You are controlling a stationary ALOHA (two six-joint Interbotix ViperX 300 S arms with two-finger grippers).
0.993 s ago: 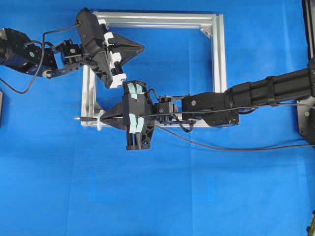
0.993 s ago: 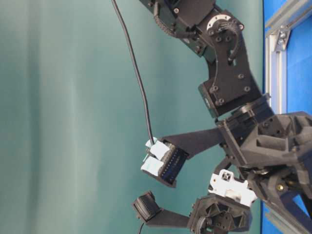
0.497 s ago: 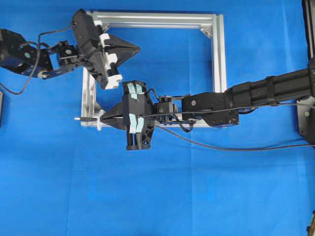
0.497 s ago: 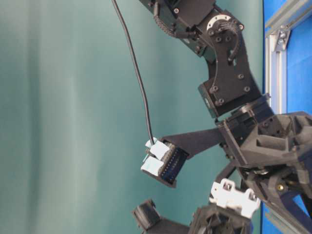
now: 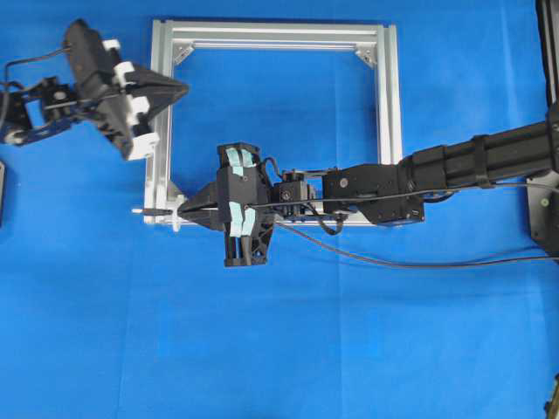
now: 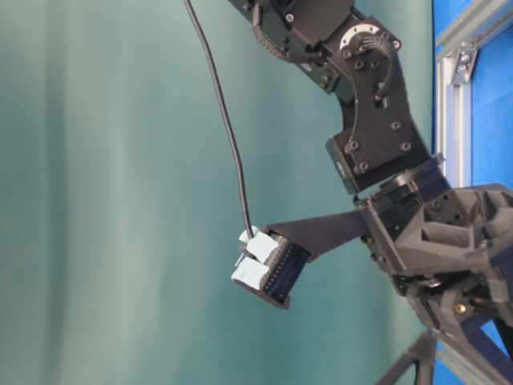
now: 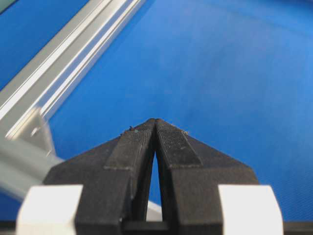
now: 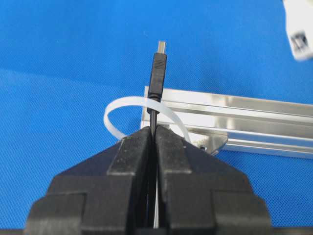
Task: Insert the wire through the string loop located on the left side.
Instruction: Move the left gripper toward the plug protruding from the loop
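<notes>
The wire [image 8: 157, 68] ends in a dark plug with a silvery tip. My right gripper [image 8: 154, 130] is shut on it just behind the plug. The white string loop [image 8: 122, 103] arcs around the wire between my fingertips and the plug, at the corner of the silver frame [image 8: 244, 115]. From overhead, the right gripper [image 5: 182, 209] sits at the frame's lower left corner. There the plug [image 5: 148, 211] juts out to the left past the string loop [image 5: 177, 224]. My left gripper [image 5: 182, 87] is shut and empty over the frame's left bar [image 5: 161, 131]. Its fingers [image 7: 139, 144] hold nothing.
The square aluminium frame [image 5: 389, 122] lies on blue cloth. My right arm [image 5: 437, 170] stretches across its lower bar from the right edge. The wire's slack [image 5: 393, 263] trails right over the cloth. Dark fixtures sit at the right edge [image 5: 543, 218].
The left gripper has drawn back to the left, from inside the frame to over its left bar. The right gripper and the wire have not moved.
</notes>
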